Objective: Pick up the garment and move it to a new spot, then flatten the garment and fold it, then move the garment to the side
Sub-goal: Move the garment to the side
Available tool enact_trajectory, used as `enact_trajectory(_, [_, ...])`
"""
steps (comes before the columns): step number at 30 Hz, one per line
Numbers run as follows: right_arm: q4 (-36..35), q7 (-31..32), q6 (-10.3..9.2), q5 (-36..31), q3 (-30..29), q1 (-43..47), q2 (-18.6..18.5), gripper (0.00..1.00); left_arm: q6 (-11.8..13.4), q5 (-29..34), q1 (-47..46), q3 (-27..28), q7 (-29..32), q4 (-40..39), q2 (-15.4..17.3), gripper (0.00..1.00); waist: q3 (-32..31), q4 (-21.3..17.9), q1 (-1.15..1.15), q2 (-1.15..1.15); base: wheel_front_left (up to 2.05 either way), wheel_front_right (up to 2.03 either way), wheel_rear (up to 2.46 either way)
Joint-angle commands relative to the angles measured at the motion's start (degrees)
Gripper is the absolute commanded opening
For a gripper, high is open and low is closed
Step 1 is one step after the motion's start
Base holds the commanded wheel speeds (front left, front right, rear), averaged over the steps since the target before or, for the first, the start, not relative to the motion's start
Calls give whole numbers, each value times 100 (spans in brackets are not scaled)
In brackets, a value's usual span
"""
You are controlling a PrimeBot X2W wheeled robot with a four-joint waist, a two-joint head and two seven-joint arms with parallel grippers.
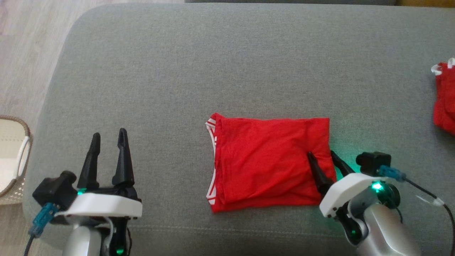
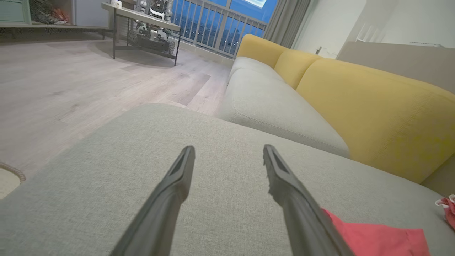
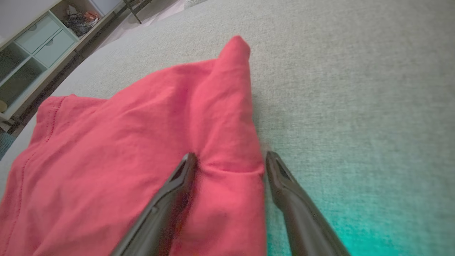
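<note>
Grey upholstery takes up most of what I can see: a broad sofa cushion [image 1: 227, 53] carries everything. On it lies the red garment [image 1: 266, 163], already folded into a neat rectangle. Its long axis runs crosswise, from the right end effector [image 1: 320, 153] away toward the robot's left.

That right end effector is released, fingers spread wide. They straddle the garment's near right edge: one finger rests on the cloth, the other just off the hem on bare cushion, with a small ridge of fabric between them. Nothing is pinched yet.

The left end effector [image 1: 109, 133] is also released, over bare cushion, with the garment well apart on its right.

To my eye the folding is done and only the move aside remains. The right arm is plainly the nearer one, and closing where it stands should catch that edge.

Farther right of it lies another red cloth [image 1: 444, 96]. A woven basket [image 1: 16, 121] sits beyond the left arm.
</note>
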Motion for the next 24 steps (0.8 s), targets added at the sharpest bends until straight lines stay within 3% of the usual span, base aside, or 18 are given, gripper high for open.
enact_trajectory(1, [15,-20,-1,6,246,-212,12,45,12,40,-247,218,-34,-162,37,100,5,12,0,0,0,0,0])
enact_trajectory(2, [65,-58,-1,-26,291,-238,12,0,6,52,-248,218,-34,-155,37,100,0,17,0,0,0,0,0])
enact_trajectory(9, [277,-328,-1,-246,349,-317,12,0,5,-206,-227,283,-34,-141,37,100,-138,-7,0,0,0,0,0])
enact_trajectory(13, [206,-520,-1,-870,289,-458,-4,0,-32,-21,-150,246,-34,-167,37,100,-223,-152,0,0,0,0,0])
enact_trajectory(18, [-191,-451,-1,-1483,303,-693,-85,0,-67,178,-165,78,-34,-305,37,100,-150,-466,0,0,0,0,0])
enact_trajectory(24, [-820,-23,-1,-1648,518,-1262,-363,0,-167,562,-518,-166,-34,-393,37,100,242,-1082,0,0,0,0,0])
